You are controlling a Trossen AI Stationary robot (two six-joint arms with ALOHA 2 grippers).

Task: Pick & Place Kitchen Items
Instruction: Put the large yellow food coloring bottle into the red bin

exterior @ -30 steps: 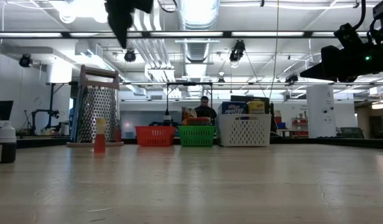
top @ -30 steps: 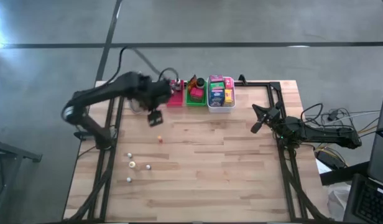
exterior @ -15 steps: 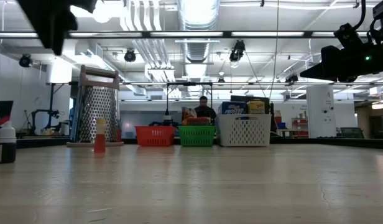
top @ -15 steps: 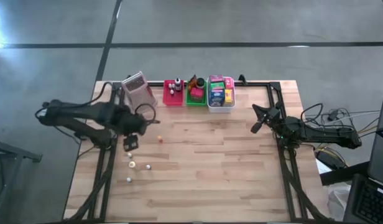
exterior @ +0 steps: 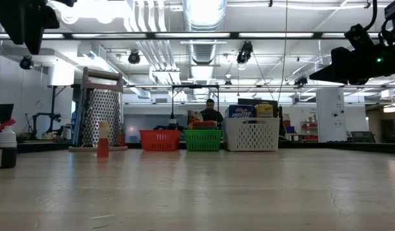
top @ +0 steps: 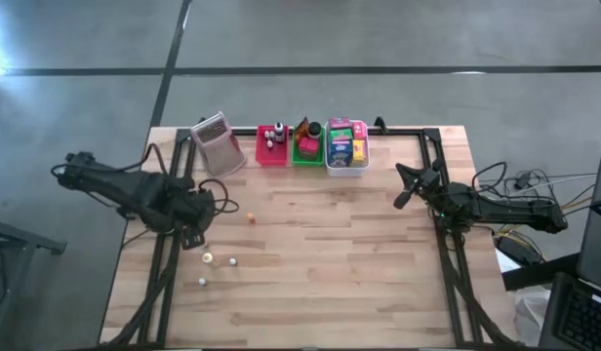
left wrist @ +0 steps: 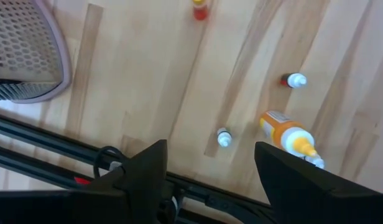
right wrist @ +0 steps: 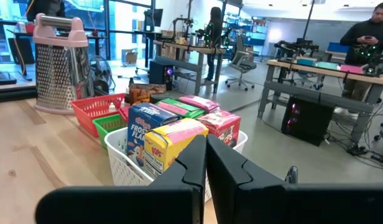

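Several tiny pale bottles stand or lie loose on the wooden table: one white-capped (top: pixel 208 257), one beside it (top: pixel 231 261), one nearer (top: pixel 202 282), and a small orange-red one (top: pixel 251 216). In the left wrist view an orange bottle (left wrist: pixel 290 138) stands upright and a tiny bottle (left wrist: pixel 224 137) stands between my fingers' lines. My left gripper (top: pixel 194 234) (left wrist: pixel 211 149) hangs open above the table's left part, pointing down over these bottles and touching nothing. My right gripper (top: pixel 402 198) (right wrist: pixel 206 155) waits shut and level at the right edge.
A metal grater (top: pixel 215 142) stands at the far left. Along the far edge sit a red tray (top: pixel 271 154), a green tray (top: pixel 305 152) and a white basket (top: pixel 345 162) filled with coloured packets. A dark-filled bottle (exterior: pixel 5 151) shows at the low view's left. Bare wood lies in the middle.
My left gripper has swung from the red tray at the far edge toward the table's left and near side and has come down, now hanging over the small bottles. The grater, covered by the arm before, now shows.
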